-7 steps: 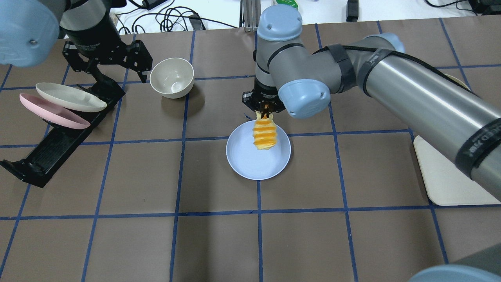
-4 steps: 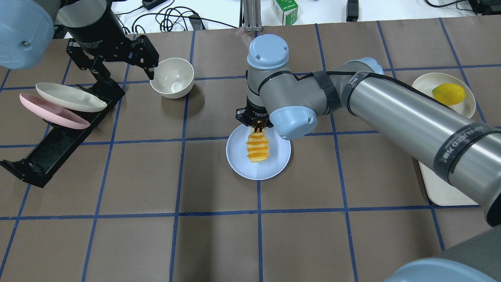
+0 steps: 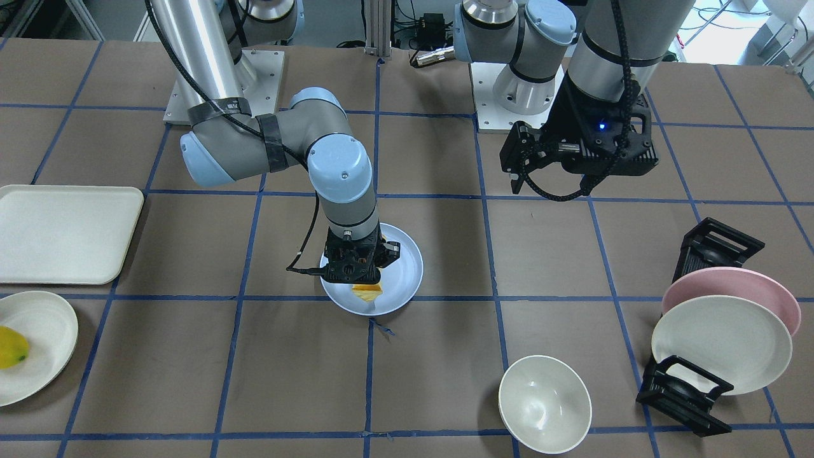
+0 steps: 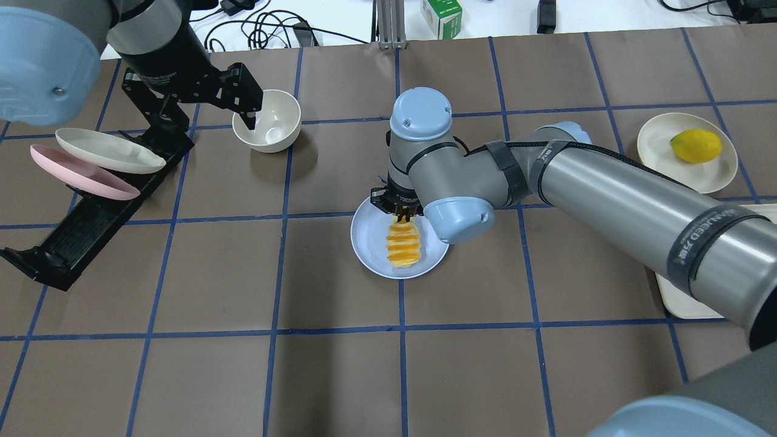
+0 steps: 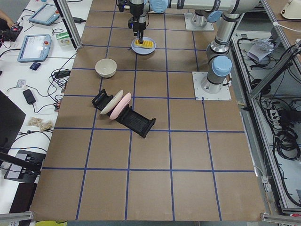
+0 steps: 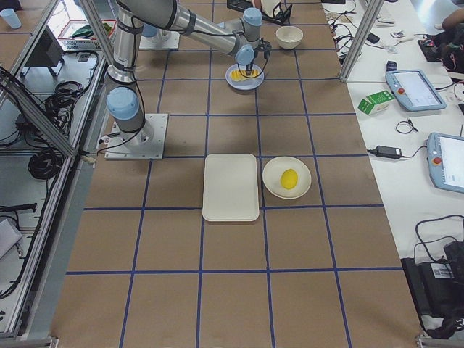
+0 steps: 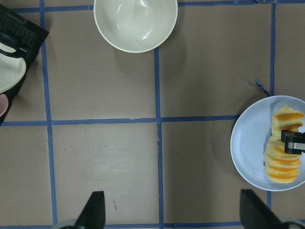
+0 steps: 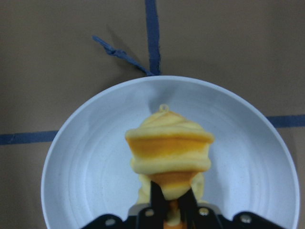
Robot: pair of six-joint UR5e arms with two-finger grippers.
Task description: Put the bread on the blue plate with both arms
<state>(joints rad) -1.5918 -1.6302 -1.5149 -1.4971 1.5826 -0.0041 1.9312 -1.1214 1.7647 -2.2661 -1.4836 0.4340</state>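
Note:
The bread point(image 4: 403, 246), a ridged yellow-orange loaf, lies lengthways inside the blue plate point(image 4: 368, 252) at the table's middle. My right gripper point(image 4: 400, 212) is shut on the loaf's middle, low over the plate. In the right wrist view the fingers point(image 8: 157, 202) pinch the bread point(image 8: 169, 150) over the plate point(image 8: 86, 157). In the front view the bread point(image 3: 367, 290) shows under the right gripper point(image 3: 356, 270). My left gripper point(image 4: 194, 97) hangs open and empty beside the white bowl, well left of the plate point(image 7: 250, 143).
A white bowl point(image 4: 267, 120) stands at the back left. A black rack point(image 4: 91, 209) holds a pink plate point(image 4: 79, 176) and a cream plate point(image 4: 106, 152). A cream plate point(image 4: 668, 161) with a yellow fruit point(image 4: 695, 145) and a cream tray point(image 4: 683, 297) are at the right.
My right gripper has carried the bread nearer and down, so the loaf now lies inside the plate. My left gripper has shifted right, toward the white bowl.

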